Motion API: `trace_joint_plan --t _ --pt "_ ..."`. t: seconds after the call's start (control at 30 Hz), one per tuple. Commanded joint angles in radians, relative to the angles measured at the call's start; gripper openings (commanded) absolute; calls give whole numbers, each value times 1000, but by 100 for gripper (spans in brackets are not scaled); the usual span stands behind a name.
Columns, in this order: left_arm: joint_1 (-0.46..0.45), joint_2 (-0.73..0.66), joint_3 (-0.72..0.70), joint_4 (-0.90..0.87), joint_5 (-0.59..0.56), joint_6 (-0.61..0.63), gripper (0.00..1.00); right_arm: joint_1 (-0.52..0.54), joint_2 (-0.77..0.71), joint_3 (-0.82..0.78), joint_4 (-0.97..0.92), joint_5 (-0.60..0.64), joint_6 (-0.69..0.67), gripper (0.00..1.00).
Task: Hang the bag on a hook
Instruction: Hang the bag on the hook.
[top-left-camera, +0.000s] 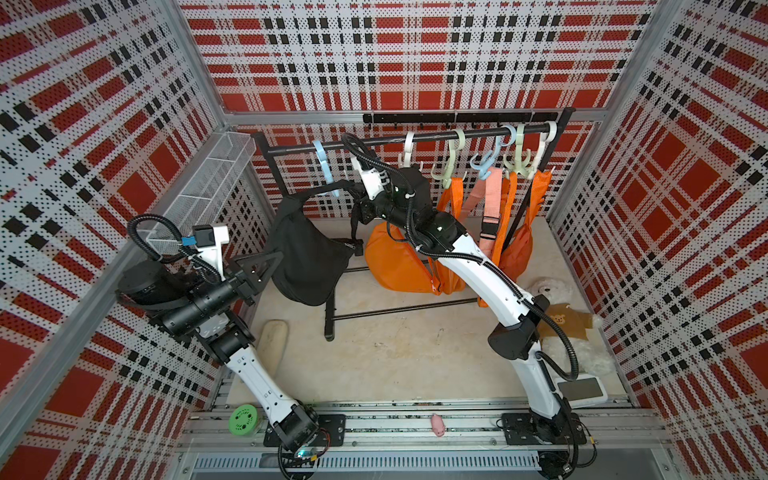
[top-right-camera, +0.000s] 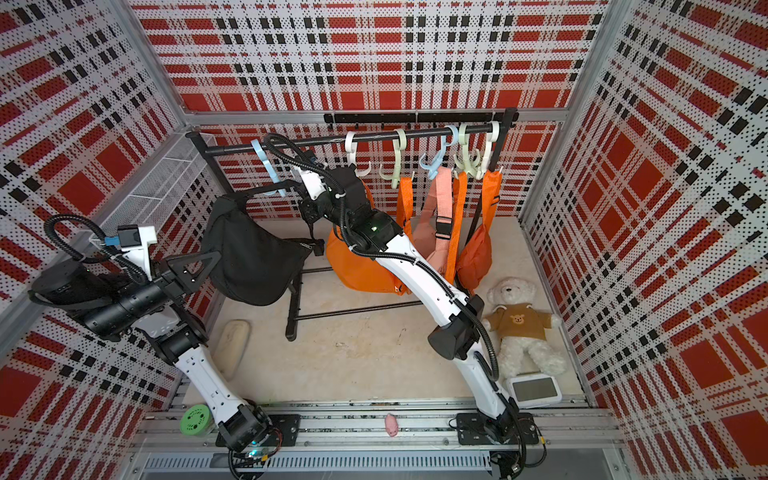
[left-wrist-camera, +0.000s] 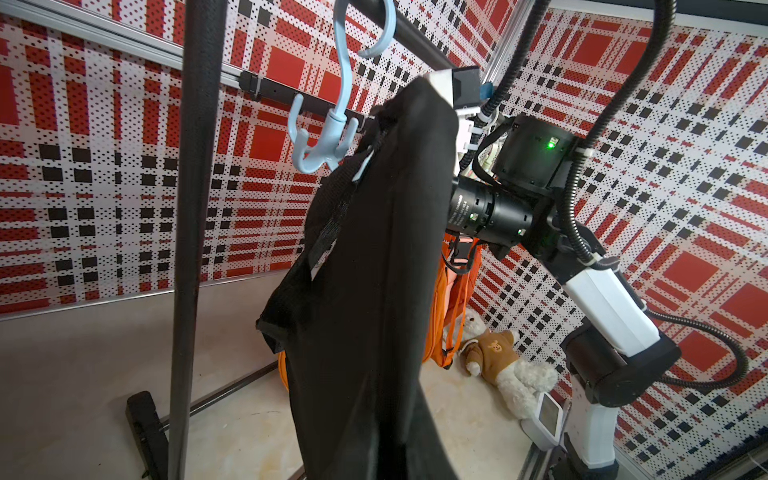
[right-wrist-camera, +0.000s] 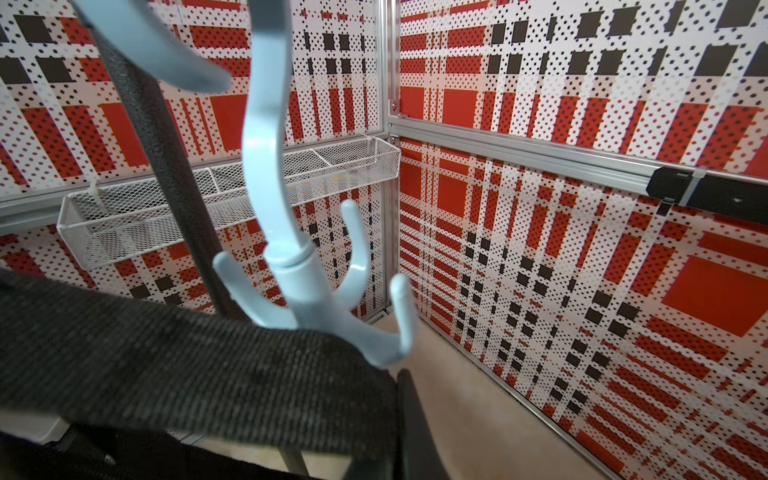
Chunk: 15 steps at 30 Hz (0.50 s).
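In both top views a black bag (top-left-camera: 309, 253) of soft, matte cloth sags like a slack pouch near the left end of the black metal rail (top-left-camera: 432, 137). It hangs below a smooth light blue plastic hook (top-left-camera: 323, 162) with a curled top and several upturned prongs, and glossy orange bags (top-left-camera: 395, 262) hang further along. The left gripper (top-left-camera: 272, 270), with triangular black fingers, is closed on the bag's near edge, its arm folded low with the forearm roughly level. The white-shelled right arm (top-left-camera: 469, 257) arches up from its base towards the hook. The right gripper (top-left-camera: 358, 198) sits just beside the hook, its jaws hidden there. In the left wrist view the bag fills the middle as a long dark fold clear of the floor. Its ribbed webbing strap (left-wrist-camera: 328, 224) rises to the hook's prongs, with one pale tip showing against it. In the right wrist view the coarse woven strap crosses just below the prongs, against the hook's base, and runs into the right gripper's closed fingers (right-wrist-camera: 411, 415). Whether it sits in a prong I cannot tell.
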Motion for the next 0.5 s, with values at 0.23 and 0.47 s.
trace_joint_plan --t 0.23,0.47 --pt "-30 -71 -81 -16 -203 -66 0 -8 48 62 33 12 4 0" --pt "-30 -24 -33 -95 -204 -124 0 -9 49 61 69 20 6 0"
